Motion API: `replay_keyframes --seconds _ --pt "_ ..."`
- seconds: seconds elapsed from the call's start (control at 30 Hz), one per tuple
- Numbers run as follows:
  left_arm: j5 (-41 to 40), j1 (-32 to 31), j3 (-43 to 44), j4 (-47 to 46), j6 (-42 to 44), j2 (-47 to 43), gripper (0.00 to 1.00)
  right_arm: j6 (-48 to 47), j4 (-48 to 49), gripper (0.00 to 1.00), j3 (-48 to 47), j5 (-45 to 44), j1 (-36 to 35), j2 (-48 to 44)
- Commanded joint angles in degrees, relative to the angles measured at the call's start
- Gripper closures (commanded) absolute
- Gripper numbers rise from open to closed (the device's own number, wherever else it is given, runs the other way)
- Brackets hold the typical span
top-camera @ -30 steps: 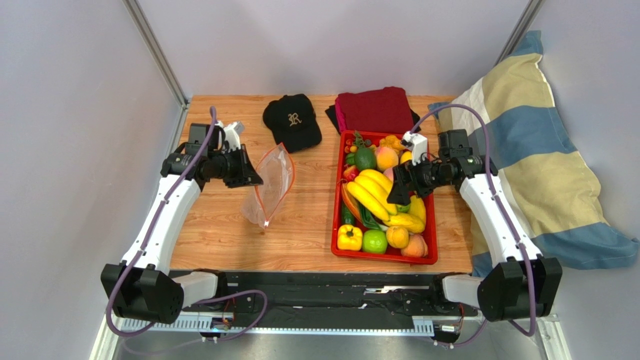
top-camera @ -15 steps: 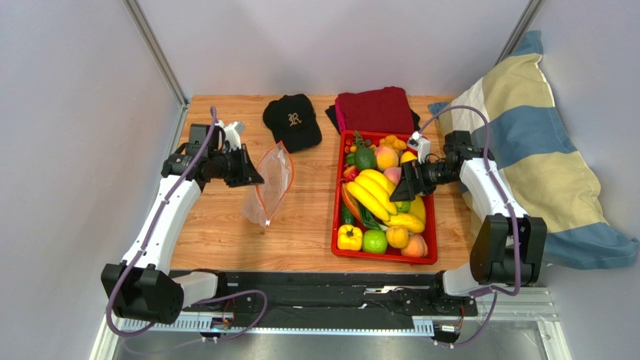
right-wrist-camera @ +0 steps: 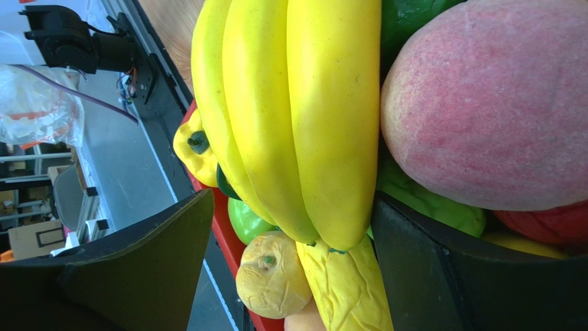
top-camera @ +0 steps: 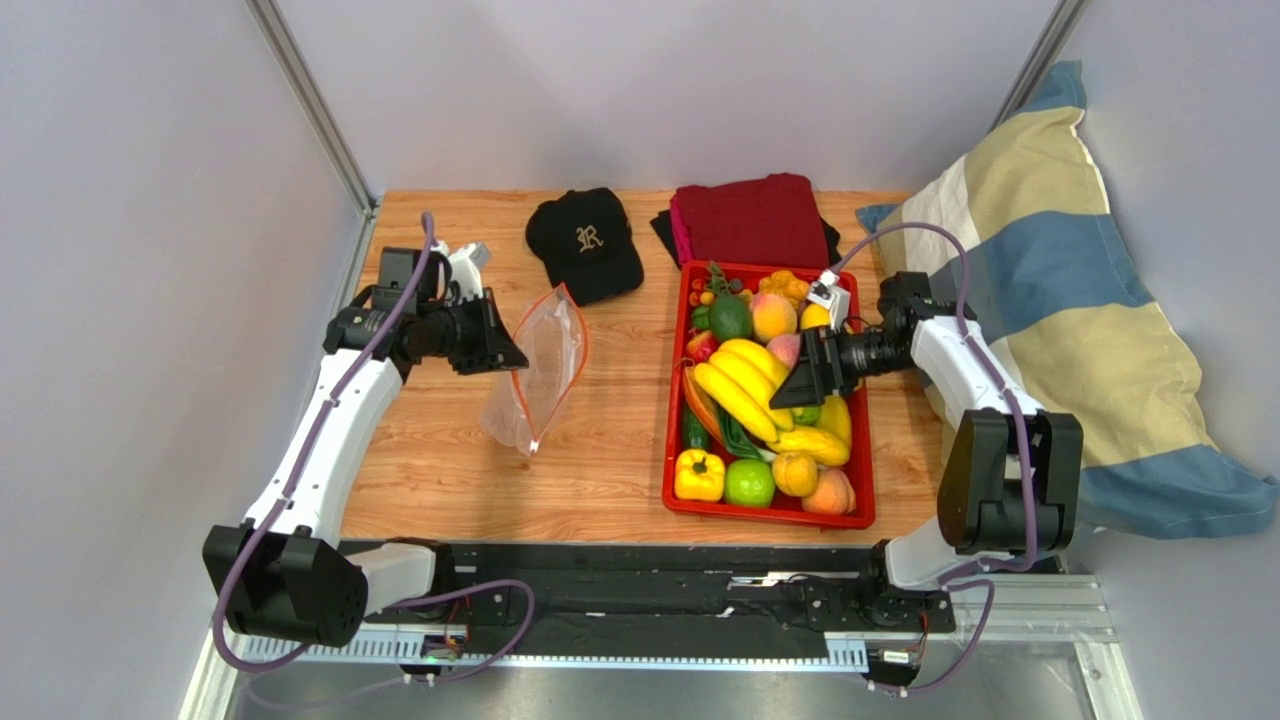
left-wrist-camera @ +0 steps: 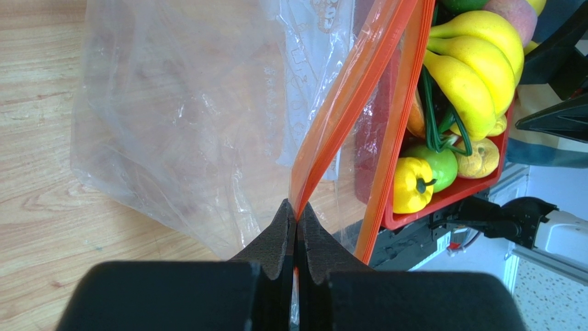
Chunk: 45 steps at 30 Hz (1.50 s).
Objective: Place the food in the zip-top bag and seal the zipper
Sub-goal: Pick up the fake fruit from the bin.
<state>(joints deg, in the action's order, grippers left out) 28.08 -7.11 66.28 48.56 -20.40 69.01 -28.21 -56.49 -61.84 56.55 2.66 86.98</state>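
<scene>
**Right gripper settles over the bananas**

Over the last second the right arm has folded its elbow in and brought the right gripper (top-camera: 796, 387) a little lower over the red tray (top-camera: 766, 516). Its jaws stand apart, and the banana bunch (right-wrist-camera: 297, 103) now lies between the two fingers. We cannot tell whether either finger touches it yet. We judge the first pick is about to begin, and no food is in the bag so far.

The left side has not moved. The left gripper (left-wrist-camera: 297, 215) is pinched together midway along the zipper (left-wrist-camera: 352, 103), lifting one lip of the zip-top bag (top-camera: 544, 360) so that the mouth gapes toward the tray. The bag sits well apart from the right gripper, across a stretch of bare table (top-camera: 616, 450). The other fruits and vegetables lie heaped in the tray around the bananas.
</scene>
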Motion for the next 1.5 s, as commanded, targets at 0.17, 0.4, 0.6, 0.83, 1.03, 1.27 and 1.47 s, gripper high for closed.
replay_keyframes --seconds 0.17,0.4,0.6,0.83,1.03,1.27,1.47 --pt "0.49 -0.27 0.08 -0.74 0.89 -0.28 1.0 2.01 3.49 0.26 2.17 6.2 -0.81 0.3" --pt "0.4 -0.27 0.08 -0.65 1.07 -0.37 1.0 3.68 3.76 0.52 1.9 6.55 -0.81 -0.4" --pt "0.75 -0.27 0.17 -0.74 1.07 -0.19 1.0 3.51 0.16 0.73 0.15 9.53 -0.98 -2.07" --pt "1.02 -0.27 0.08 -0.66 0.98 -0.19 1.0 4.91 -2.75 1.0 -1.79 14.02 -4.5 -4.36" --pt "1.02 -0.27 0.08 -0.22 0.98 -0.63 1.0 11.23 -0.03 1.0 -4.77 17.45 -6.78 -7.87" --pt "1.11 -0.44 0.16 0.49 2.56 -1.34 1.0 19.33 6.65 1.0 -13.47 14.13 -15.38 -11.48" --pt "0.67 -1.85 0.52 1.37 3.18 -2.04 1.0 18.54 7.53 1.0 -22.78 5.07 -27.17 -7.8"
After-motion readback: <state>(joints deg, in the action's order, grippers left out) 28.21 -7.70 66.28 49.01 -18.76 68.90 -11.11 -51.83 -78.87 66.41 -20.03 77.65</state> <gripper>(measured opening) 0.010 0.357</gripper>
